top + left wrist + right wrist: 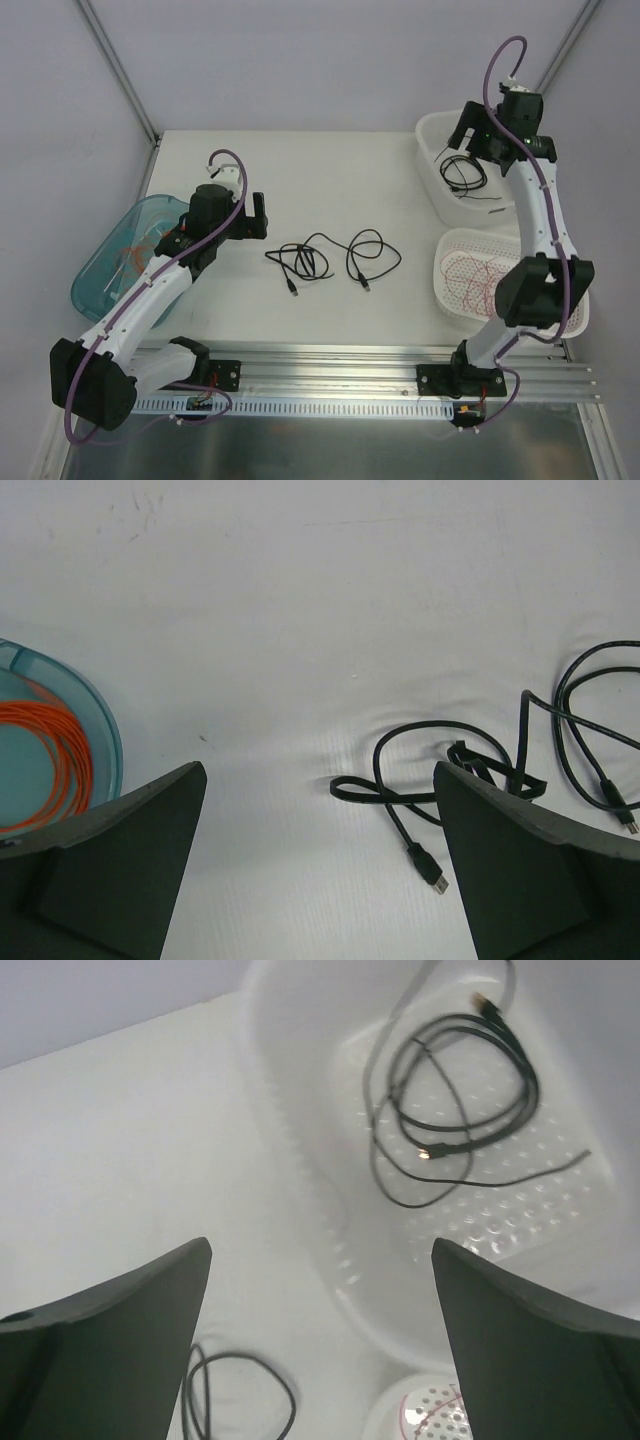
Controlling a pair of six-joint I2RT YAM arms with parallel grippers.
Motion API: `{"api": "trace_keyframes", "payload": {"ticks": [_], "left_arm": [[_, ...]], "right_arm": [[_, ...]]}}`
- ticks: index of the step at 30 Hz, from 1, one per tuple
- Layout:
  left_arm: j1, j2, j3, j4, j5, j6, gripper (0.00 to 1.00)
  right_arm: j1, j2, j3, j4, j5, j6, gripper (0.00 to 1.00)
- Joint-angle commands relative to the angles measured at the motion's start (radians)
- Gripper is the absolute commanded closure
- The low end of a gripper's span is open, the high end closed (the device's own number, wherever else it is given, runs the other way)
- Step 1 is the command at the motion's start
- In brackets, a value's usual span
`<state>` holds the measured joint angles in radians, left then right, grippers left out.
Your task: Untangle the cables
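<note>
Lying limp and light, the cables (pixel 303 262) should take a loop pinch; left gripper (pixel 320 770) and right gripper (pixel 320 1245) gape empty.

Two cables (pixel 303 262) lie in the middle of the table (pixel 330 190), one just beside the other. The left tub (pixel 85 290) sits at the left edge of the table, and a coil of wire (pixel 75 755) lies in it. Two more tubs sit at the right edge. The far tub (pixel 440 195) has more than one cable (pixel 465 178) in it. The near tub (pixel 446 290) sits just in front of it, with thin wires (pixel 478 275) inside. The left gripper (pixel 258 215) is between the left tub and the two cables. The right gripper (pixel 480 140) hangs over the far tub.
</note>
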<state>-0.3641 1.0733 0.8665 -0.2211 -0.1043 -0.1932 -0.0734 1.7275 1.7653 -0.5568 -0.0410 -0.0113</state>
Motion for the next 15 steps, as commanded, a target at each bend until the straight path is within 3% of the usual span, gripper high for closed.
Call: {"api": "trace_keyframes", "payload": {"ticks": [1,9,15], "left_arm": [[0.014,-0.015,0.000,0.034,0.029,0.015,0.01],[0.016,-0.004,0.000,0.034,0.009,0.002,0.01],[0.019,0.013,0.000,0.032,-0.038,-0.012,0.01]], "right_arm": [[0.108,-0.161,-0.084,-0.057,-0.090,-0.090,0.03],[0.518,-0.318,-0.340,-0.031,-0.158,-0.145,0.03],[0.803,-0.356,-0.562,0.153,-0.099,-0.024,0.01]]}}
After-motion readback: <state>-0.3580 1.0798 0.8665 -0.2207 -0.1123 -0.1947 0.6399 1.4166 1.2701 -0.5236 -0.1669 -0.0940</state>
